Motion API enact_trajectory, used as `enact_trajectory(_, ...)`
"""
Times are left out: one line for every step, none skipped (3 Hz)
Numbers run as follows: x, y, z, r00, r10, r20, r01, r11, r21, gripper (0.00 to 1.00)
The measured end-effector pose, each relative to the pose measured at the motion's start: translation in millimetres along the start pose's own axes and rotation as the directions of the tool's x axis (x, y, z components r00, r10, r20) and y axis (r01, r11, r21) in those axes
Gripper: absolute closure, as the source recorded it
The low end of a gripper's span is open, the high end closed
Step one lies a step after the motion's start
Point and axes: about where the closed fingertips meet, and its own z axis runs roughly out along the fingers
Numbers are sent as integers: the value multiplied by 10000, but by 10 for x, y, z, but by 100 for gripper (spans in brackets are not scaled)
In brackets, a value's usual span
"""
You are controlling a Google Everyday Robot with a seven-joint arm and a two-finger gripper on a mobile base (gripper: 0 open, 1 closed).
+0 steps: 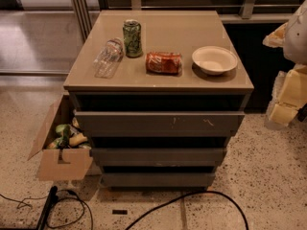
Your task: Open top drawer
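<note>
Top drawer (158, 122) faces the camera, long axis running left to right. Gripper (287, 97) sits at the right edge, well apart; whether it is open I cannot tell.

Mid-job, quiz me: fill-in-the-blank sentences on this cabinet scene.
The red can lies on its ___ beside the bowl.
The green can stands ___ next to the lying bottle.
The gripper is at the picture's ___ edge, not touching the top drawer.
The cabinet has ___ drawers.
Missing: side; upright; right; three.
</note>
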Motion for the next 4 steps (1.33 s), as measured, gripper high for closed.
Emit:
enact_trajectory(-3, -4, -8, 10000, 7, 26, -7, 10000, 19, 0)
enact_trajectory(7, 1, 12, 9986, 50, 524, -42, 9999, -161, 0)
enact_trajectory(157, -17, 247, 9880, 359, 1505, -283, 9982, -520, 0)
enact_trajectory(94, 34, 442, 9217, 950, 3760, -813, 9953, -523, 0)
